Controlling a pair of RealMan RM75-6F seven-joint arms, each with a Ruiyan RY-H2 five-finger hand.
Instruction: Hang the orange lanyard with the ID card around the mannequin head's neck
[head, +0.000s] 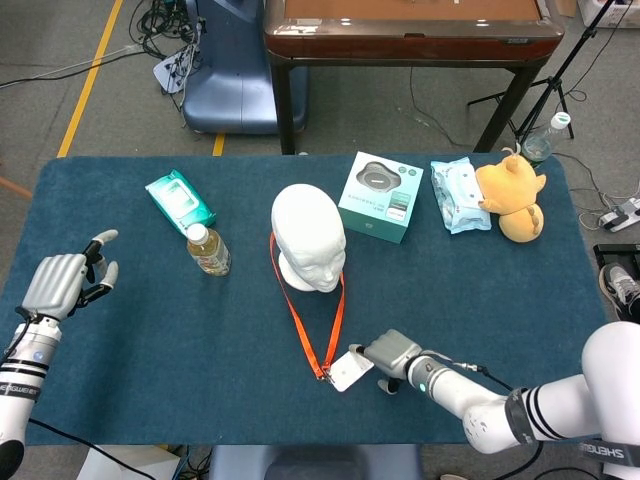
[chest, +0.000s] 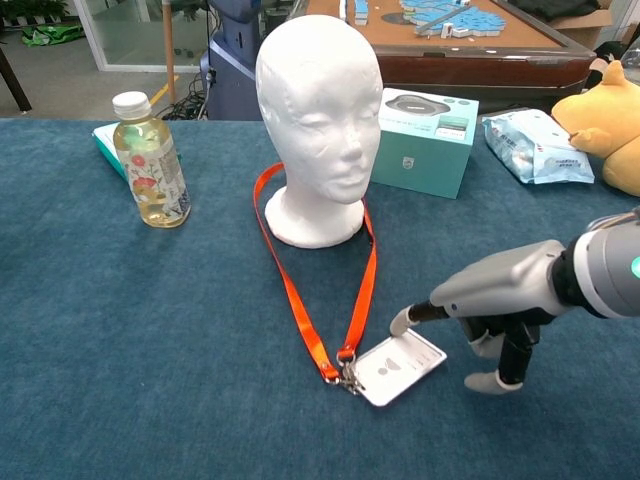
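Observation:
The white mannequin head (head: 308, 240) (chest: 320, 110) stands upright mid-table. The orange lanyard (head: 330, 310) (chest: 365, 290) loops around the base of its neck and runs as a narrow, stretched V toward the table's front edge. At its end lies the white ID card (head: 347, 371) (chest: 398, 367), flat on the cloth. My right hand (head: 392, 354) (chest: 490, 310) sits just right of the card, one fingertip touching the card's far edge and the other fingers pointing down to the table. My left hand (head: 62, 282) hovers at the far left, empty, fingers apart.
A drink bottle (head: 208, 249) (chest: 150, 160) stands left of the head, with a green packet (head: 180, 200) behind it. A teal box (head: 380, 196) (chest: 425, 140), a wipes pack (head: 459, 194) and a yellow plush toy (head: 513, 195) line the back right. The card lies near the table's front edge.

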